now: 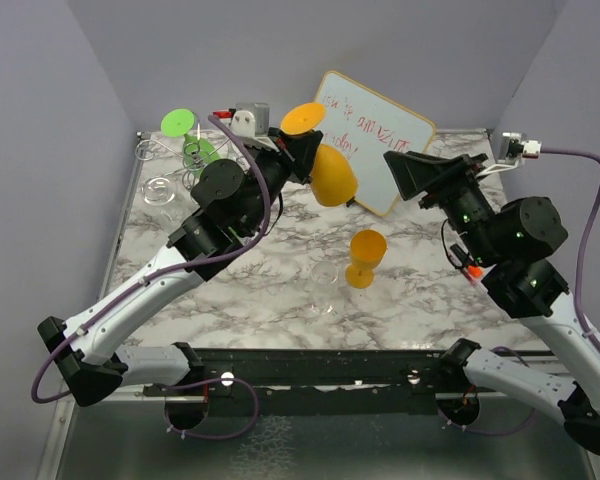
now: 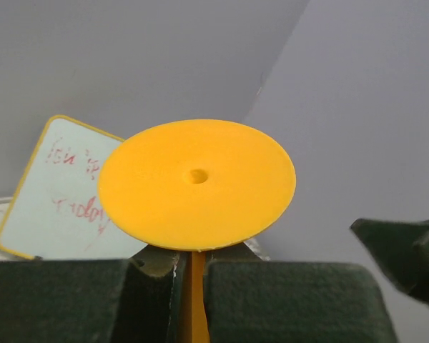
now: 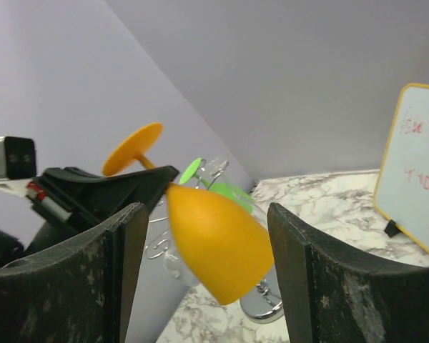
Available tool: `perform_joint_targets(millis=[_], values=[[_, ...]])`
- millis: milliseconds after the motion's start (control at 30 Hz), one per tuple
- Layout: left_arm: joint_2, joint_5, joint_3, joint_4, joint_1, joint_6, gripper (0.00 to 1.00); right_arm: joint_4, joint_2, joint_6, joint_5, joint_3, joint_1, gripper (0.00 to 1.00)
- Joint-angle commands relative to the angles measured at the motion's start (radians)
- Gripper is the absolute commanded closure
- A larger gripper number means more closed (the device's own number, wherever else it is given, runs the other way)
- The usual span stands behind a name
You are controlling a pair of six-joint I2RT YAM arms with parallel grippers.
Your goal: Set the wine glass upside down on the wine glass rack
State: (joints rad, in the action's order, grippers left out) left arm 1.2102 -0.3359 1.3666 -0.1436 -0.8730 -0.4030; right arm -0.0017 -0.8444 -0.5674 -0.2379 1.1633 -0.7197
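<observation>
We are mid-carry. On the table, the wine glass rack stands at the far left, well apart from the load. Our left arm reaches up and far, holding the orange wine glass aloft and inverted, foot up. The left pincer clamps its stem, while the right pincer hangs agape, empty. Next, we judge, comes a handover of the glass to the right pincer.

The only writing is red handwriting on the yellow-framed whiteboard, which leans at the far side of the table, right of centre. Its top line seems to read "You're amazing". The lower line seems to read "Today".
</observation>
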Motion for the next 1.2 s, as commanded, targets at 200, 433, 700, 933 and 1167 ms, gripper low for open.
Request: perform_joint_targets(millis=[200,433,700,933,1167], values=[[-0.052,0.265,-0.080,0.024,-0.004,0.339,1.00,-0.080,-0.079,-0.114,0.366,0.132,-0.002,0.28],[-0.113,0.297,-0.173,-0.002,-0.004,0.366,1.00,-0.106,-0.147,-0.245,0.474,0.158,-0.001,0.35],[-0.154,0.408,-0.236,-0.036,-0.004,0.421,1.00,-0.211,-0.194,-0.346,0.399,0.194,-0.001,0.49],[-0.177,0.421,-0.295,-0.083,-0.004,0.435,1.00,-0.194,-0.218,-0.426,0.393,0.170,-0.001,0.61],[-0.196,0.443,-0.343,-0.092,-0.004,0.444,1.00,-0.165,-0.214,-0.502,0.382,0.128,-0.001,0.69]])
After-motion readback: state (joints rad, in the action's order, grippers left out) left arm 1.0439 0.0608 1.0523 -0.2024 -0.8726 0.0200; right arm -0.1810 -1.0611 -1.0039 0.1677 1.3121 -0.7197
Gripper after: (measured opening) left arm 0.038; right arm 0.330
